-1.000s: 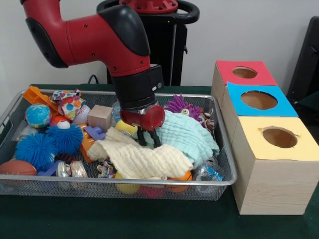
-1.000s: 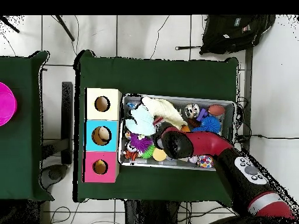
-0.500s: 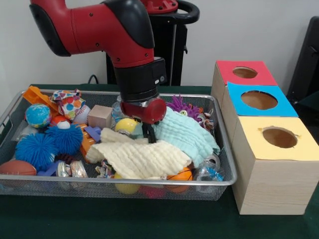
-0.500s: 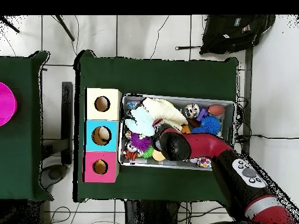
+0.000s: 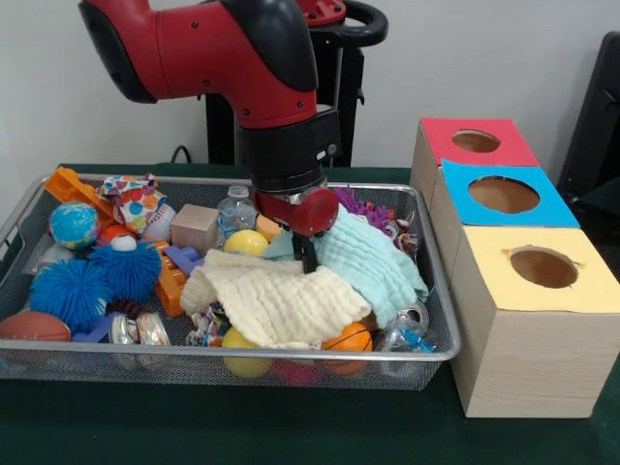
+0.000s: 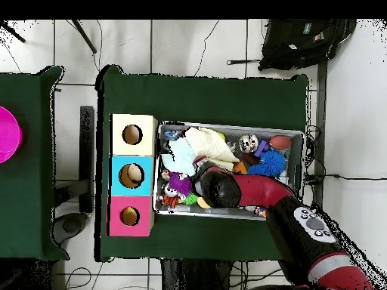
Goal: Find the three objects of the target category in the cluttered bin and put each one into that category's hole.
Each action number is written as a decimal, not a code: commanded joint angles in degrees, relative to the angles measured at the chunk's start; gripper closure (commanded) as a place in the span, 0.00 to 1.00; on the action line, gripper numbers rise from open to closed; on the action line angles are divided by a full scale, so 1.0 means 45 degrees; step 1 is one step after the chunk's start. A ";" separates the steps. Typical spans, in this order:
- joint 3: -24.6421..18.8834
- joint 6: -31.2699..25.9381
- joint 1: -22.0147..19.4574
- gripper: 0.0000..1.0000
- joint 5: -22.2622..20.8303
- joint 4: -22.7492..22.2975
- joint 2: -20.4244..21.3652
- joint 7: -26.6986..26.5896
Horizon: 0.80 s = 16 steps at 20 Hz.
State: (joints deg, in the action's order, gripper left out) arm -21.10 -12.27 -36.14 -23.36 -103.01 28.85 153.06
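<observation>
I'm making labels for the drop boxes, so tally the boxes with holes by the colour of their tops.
red-topped box: 1
blue-topped box: 1
yellow-topped box: 1
Total: 3

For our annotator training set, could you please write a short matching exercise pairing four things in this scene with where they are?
Things:
1. yellow box
2. red box
3. brown football
4. gripper

Places:
A. at the bin's near left corner, front view
B. farthest from the camera in the row of boxes
C. nearest the camera in the row of boxes
D. down at the cloths in the middle of the bin

Pairs: 1-C, 2-B, 3-A, 4-D
</observation>
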 commanded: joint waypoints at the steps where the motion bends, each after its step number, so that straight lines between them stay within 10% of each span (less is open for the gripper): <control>1: -0.0285 0.0205 0.1219 1.00 0.1835 -0.0749 0.0103 0.2495; 16: 0.1839 -0.2532 0.2072 1.00 0.2028 -0.0162 0.1804 -0.0254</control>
State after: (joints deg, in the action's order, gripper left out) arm -14.35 -14.27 -26.00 -15.81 -104.15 34.75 153.06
